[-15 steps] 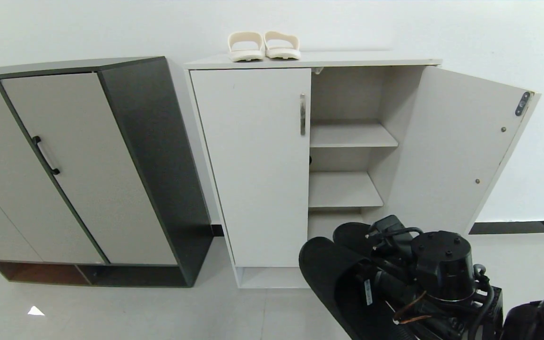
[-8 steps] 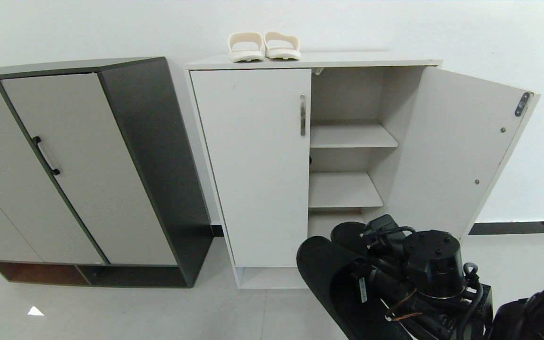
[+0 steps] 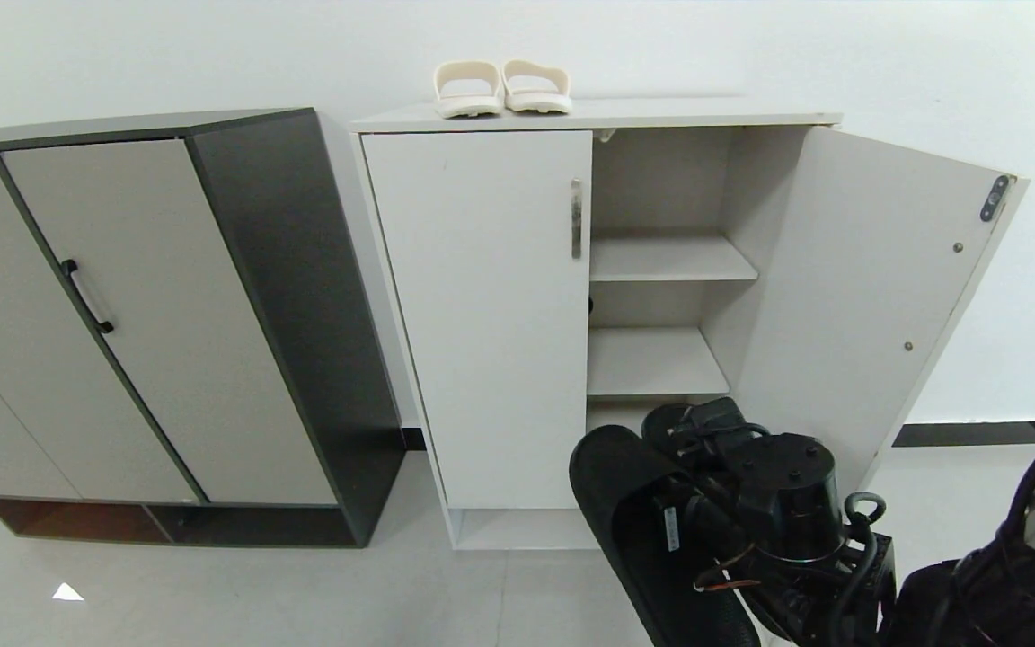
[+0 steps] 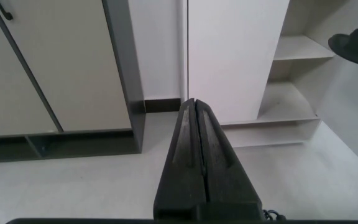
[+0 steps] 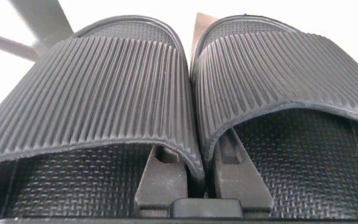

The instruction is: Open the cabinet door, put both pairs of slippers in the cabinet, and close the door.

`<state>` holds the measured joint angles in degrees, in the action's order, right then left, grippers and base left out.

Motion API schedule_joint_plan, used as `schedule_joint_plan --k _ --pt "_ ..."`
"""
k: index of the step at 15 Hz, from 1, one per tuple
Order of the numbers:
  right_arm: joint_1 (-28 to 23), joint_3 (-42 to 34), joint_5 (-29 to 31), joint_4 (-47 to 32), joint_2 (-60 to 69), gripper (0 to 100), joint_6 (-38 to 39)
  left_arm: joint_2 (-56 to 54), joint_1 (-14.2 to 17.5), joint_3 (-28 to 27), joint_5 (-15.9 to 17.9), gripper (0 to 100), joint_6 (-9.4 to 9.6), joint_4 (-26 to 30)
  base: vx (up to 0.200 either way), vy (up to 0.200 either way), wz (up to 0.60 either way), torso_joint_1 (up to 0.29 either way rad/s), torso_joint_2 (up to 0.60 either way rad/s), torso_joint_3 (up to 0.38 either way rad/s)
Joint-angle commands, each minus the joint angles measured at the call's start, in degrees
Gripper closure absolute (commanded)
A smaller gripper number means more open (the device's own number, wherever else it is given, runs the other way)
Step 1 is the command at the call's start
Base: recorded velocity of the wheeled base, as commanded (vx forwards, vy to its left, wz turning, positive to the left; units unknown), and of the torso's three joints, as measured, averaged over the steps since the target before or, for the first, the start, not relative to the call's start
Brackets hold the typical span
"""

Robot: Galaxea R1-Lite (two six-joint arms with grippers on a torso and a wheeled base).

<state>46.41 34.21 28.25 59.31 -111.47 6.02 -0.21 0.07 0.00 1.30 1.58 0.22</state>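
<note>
The white cabinet (image 3: 598,115) has its right door (image 3: 868,279) swung open and its left door (image 3: 490,314) closed. Bare shelves (image 3: 661,261) show inside. A beige pair of slippers (image 3: 501,88) rests on the cabinet top. My right gripper (image 3: 706,458) is shut on a black pair of slippers (image 3: 634,503), held together in front of the open side, near the lower shelf (image 3: 652,364). The right wrist view has the ribbed straps of the black slippers (image 5: 104,93) with my right gripper (image 5: 194,171) pinching their inner edges. My left gripper (image 4: 195,109) is shut and empty, low over the floor facing the cabinet fronts.
A grey and dark cabinet (image 3: 167,314) with closed doors stands left of the white one. The open door juts out toward me on the right. Light floor (image 3: 257,593) lies in front of both cabinets. A dark skirting strip (image 3: 976,434) runs along the wall.
My right gripper has carried the black slippers a little left and closer to the open cabinet. The cabinet and the beige pair have stayed put.
</note>
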Motion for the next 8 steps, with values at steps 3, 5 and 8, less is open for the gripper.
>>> schedule_joint_plan --k 3,5,8 --pt "-1.3 14.7 9.8 -0.1 -11.0 100 2.2 0.2 0.0 0.0 0.0 100 -0.09 0.0 0.0 0.0 0.0 0.0 0.0 0.0" --pt "-2.0 20.4 10.8 -0.1 -14.5 100 2.2 0.2 0.0 0.0 0.0 100 0.0 0.0 0.0 -0.2 0.0 0.0 0.0 0.007" --pt "-2.7 27.2 14.3 -0.1 -18.5 100 2.1 0.2 0.0 0.0 0.0 100 -0.09 0.0 0.0 -0.2 0.0 0.004 0.0 0.001"
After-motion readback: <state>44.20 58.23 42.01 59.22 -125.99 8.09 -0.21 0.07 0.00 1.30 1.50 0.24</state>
